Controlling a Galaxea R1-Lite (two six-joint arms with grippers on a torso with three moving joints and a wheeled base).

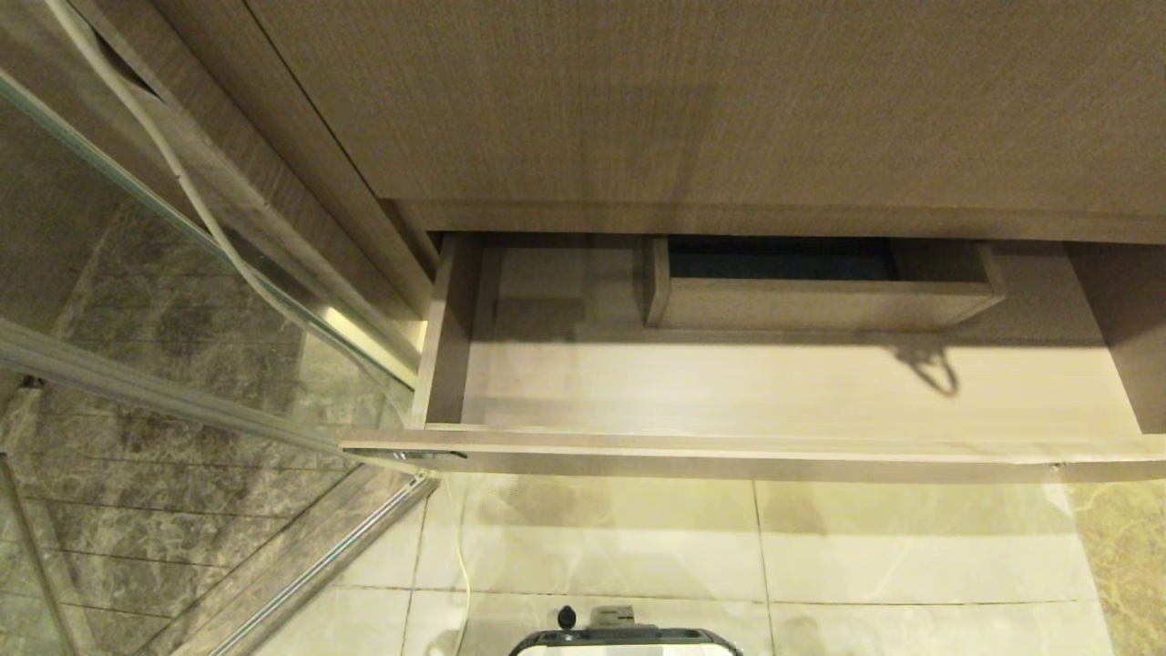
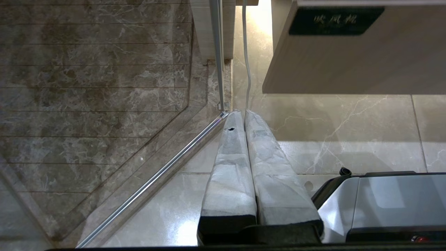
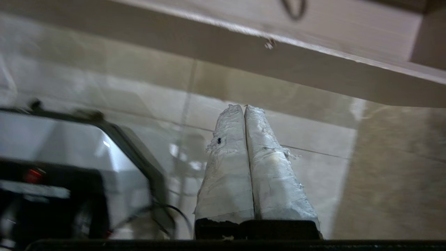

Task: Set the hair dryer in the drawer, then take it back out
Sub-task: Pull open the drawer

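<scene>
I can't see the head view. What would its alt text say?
An open drawer with nothing lying in it, seen from above, with a boxed cutout at its back and a loop-shaped shadow on its floor. No hair dryer or gripper shows. Glass panel at left, pale floor tiles below.

The wide light beige wood-grain drawer (image 1: 783, 392) runs off the head view at three o'clock. Its back disappears under the cabinet at twelve o'clock. The robot's grey-and-black base (image 1: 625, 640) is cropped at six o'clock.
</scene>
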